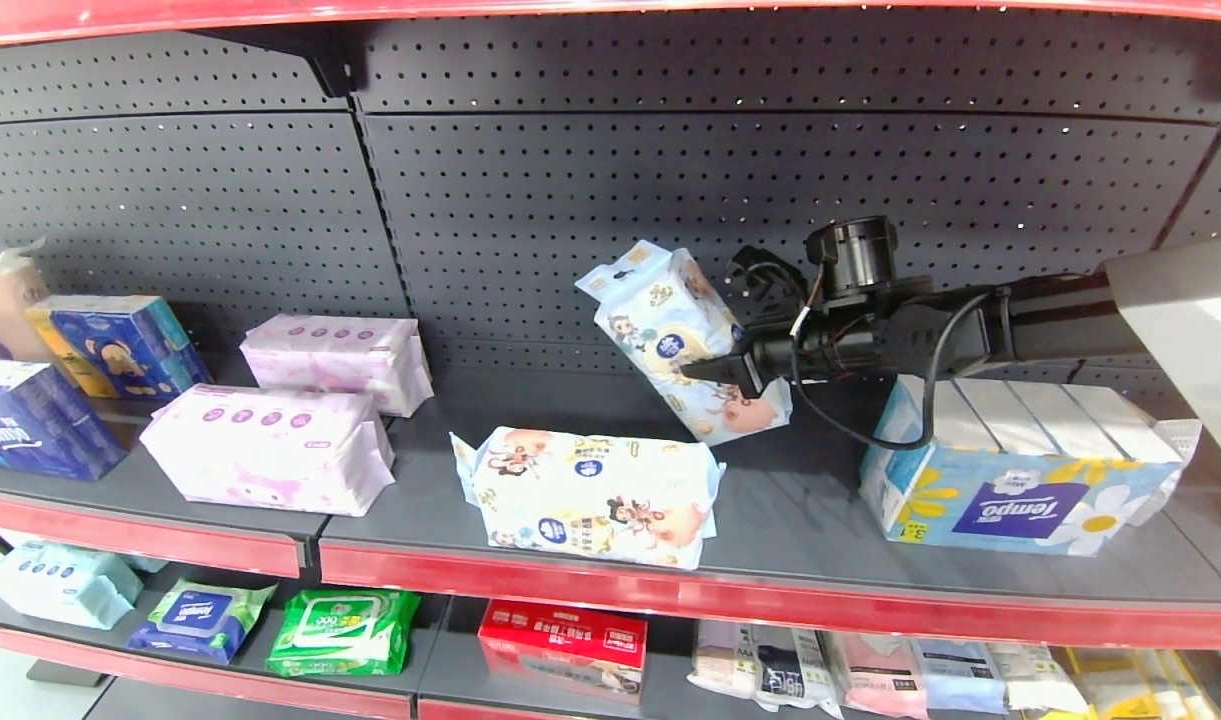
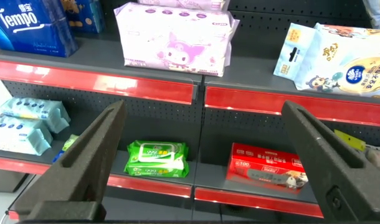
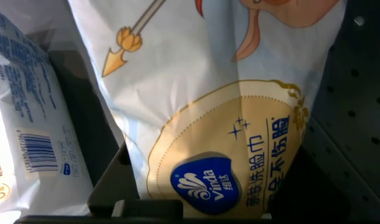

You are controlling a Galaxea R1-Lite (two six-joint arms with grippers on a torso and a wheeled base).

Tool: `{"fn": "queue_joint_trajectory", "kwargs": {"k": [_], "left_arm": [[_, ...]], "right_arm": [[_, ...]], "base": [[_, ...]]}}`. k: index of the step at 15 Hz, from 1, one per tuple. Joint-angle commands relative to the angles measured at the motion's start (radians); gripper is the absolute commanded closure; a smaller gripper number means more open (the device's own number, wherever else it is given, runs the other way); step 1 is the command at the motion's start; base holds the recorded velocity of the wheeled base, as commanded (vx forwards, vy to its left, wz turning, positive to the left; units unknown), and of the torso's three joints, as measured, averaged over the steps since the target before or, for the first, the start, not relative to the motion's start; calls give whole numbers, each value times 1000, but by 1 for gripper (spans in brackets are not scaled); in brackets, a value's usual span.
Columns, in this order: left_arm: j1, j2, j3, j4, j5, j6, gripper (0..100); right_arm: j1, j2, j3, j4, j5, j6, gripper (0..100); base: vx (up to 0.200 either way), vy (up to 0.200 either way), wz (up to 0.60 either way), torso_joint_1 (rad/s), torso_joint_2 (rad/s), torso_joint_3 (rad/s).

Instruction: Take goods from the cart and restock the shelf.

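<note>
My right gripper (image 1: 732,374) is shut on a cartoon-printed tissue pack (image 1: 670,330), which stands tilted over the middle of the dark shelf (image 1: 800,520), its lower end at or just above the board. In the right wrist view that pack (image 3: 227,106) sits close between the fingers (image 3: 134,202). A second pack of the same print (image 1: 590,497) lies flat near the shelf's red front edge, seen also as the pack (image 2: 339,59) in the left wrist view. My left gripper (image 2: 202,107) is open and holds nothing, in front of the shelf's lower levels.
Two pink packs (image 1: 270,445) lie left of the middle, blue tissue boxes (image 1: 35,415) at the far left, and a large flowered tissue bundle (image 1: 1020,465) at the right under my right arm. A pegboard wall (image 1: 670,170) backs the shelf. Lower levels hold a green wipes pack (image 2: 157,158) and a red box (image 2: 265,171).
</note>
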Motion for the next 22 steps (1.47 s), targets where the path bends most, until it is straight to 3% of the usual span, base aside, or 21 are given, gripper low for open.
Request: {"fn": "queue_joint_trajectory", "kwargs": {"k": [1,18,19,22], "left_arm": [[0,0,0,0,1,-1,0],[0,0,0,0,1,0,0],[0,0,0,0,1,-1,0],[0,0,0,0,1,0,0]], "right_arm": [[4,0,3,-1,1,-1,100],[12,5,4,-1,4,-12,100],[12,5,4,-1,4,-12,0],[16,5,1,-1,4,-12,0]], "base": [[0,0,0,0,0,0],[0,0,0,0,0,0],[0,0,0,0,0,0],[0,0,0,0,0,0]]}}
